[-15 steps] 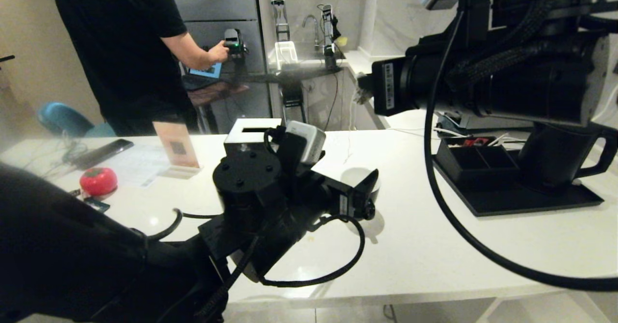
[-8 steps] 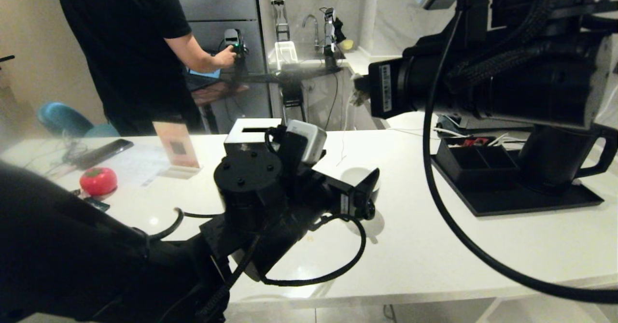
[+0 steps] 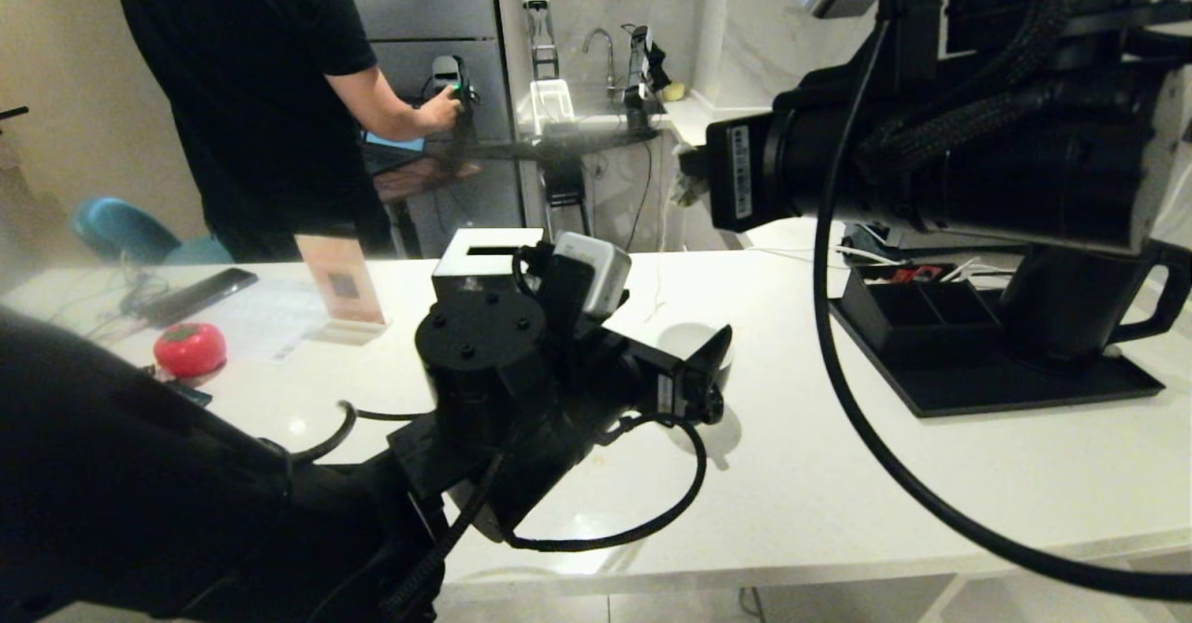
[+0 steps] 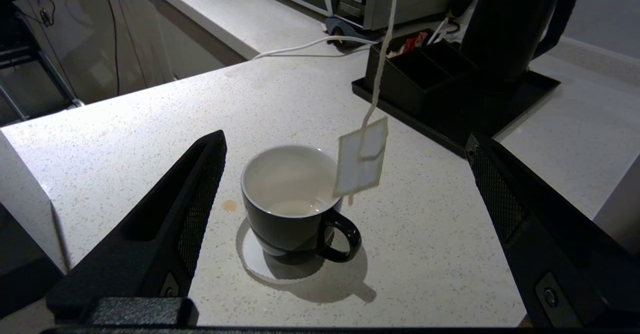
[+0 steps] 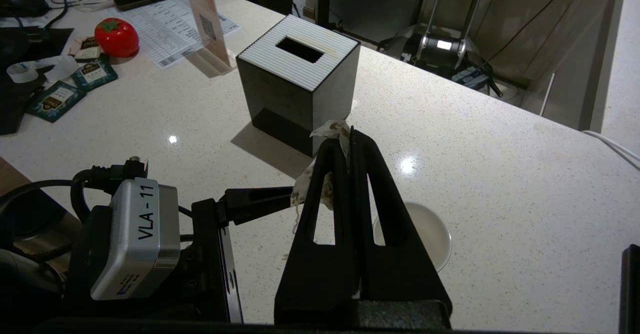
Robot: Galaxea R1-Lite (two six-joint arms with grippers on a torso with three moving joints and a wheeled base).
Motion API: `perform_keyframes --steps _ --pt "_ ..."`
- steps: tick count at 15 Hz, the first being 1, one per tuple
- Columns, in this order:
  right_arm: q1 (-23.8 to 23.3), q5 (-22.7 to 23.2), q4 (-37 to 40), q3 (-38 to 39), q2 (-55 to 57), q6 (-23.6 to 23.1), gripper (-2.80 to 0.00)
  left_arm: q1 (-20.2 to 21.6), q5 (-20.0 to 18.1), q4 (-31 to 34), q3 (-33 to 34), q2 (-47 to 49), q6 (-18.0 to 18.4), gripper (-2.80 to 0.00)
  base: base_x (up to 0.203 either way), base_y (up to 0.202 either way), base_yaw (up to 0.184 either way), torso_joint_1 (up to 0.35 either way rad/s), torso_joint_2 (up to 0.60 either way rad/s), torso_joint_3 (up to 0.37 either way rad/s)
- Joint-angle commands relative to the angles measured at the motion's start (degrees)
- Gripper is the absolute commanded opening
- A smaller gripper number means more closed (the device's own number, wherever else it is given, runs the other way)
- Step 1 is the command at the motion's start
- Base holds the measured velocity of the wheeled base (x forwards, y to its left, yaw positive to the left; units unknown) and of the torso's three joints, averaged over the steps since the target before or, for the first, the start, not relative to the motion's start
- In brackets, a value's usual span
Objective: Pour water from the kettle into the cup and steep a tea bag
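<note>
Right gripper [image 5: 350, 139]: fingers pressed together, pinching the tea bag at their tips; it is raised above the counter [image 3: 838, 474]. Left gripper [image 4: 345, 224]: jaws spread wide and empty, low over the counter's middle, one finger either side of the cup [image 4: 292, 204] without touching it.

Containers. The cup stands upright on a white coaster [image 4: 260, 264], holding a shallow pale liquid at its bottom. The kettle [image 4: 510, 24] stands upright on a black tray [image 4: 480, 119] toward the counter's right edge; a divided black box [image 4: 425, 72] shares the tray, with red and white packets in its rear compartment. Kettle contents cannot be seen.

View differences. Only the left wrist view shows the tea bag's paper tag hanging on its string by the cup's rim, on the handle side. The right wrist view shows most clearly the tissue box [image 5: 297, 82] slot and the sachets [image 5: 65, 92] near the counter's left edge. The head view alone shows a person [image 3: 261, 92] behind the counter.
</note>
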Motion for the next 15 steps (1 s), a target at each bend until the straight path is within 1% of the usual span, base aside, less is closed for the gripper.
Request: perform_keyframes --steps 1,3,4,7,10,12,15 --pt "0.03 -0.06 0.01 -0.01 0.06 0.00 -2.80 0.03 0.07 -0.39 -0.01 0.04 -0.05 0.00 0.000 0.000 0.000 0.000 0.00 0.000" --pt "0.03 0.02 0.01 -0.01 0.06 0.00 -2.80 -0.03 0.07 -0.39 -0.01 0.04 -0.05 0.00 0.000 0.000 0.000 0.000 0.00 0.000" --pt "0.03 -0.05 0.01 -0.01 0.06 0.00 -2.80 0.03 0.07 -0.39 -0.01 0.13 -0.05 -2.80 0.000 0.000 0.000 0.000 0.00 0.000" --pt "0.12 0.02 0.01 0.07 0.06 0.00 -2.80 0.03 0.07 -0.39 -0.01 0.13 -0.05 -2.80 0.000 0.000 0.000 0.000 0.00 0.000" --pt "0.40 0.02 -0.06 0.43 0.06 0.00 -2.80 0.03 -0.07 -2.64 -0.01 0.66 -0.05 -2.80 0.000 0.000 0.000 0.000 0.00 0.000" --pt "0.56 -0.11 -0.17 0.65 -0.03 0.00 -2.80 0.03 0.07 -3.98 -0.01 1.10 0.56 -2.80 0.000 0.000 0.000 0.000 0.00 0.000" --pt "0.56 -0.15 -0.25 0.69 -0.03 0.00 -2.80 0.03 0.07 -4.08 -0.01 1.27 0.57 -2.80 0.000 0.000 0.000 0.000 0.00 0.000"
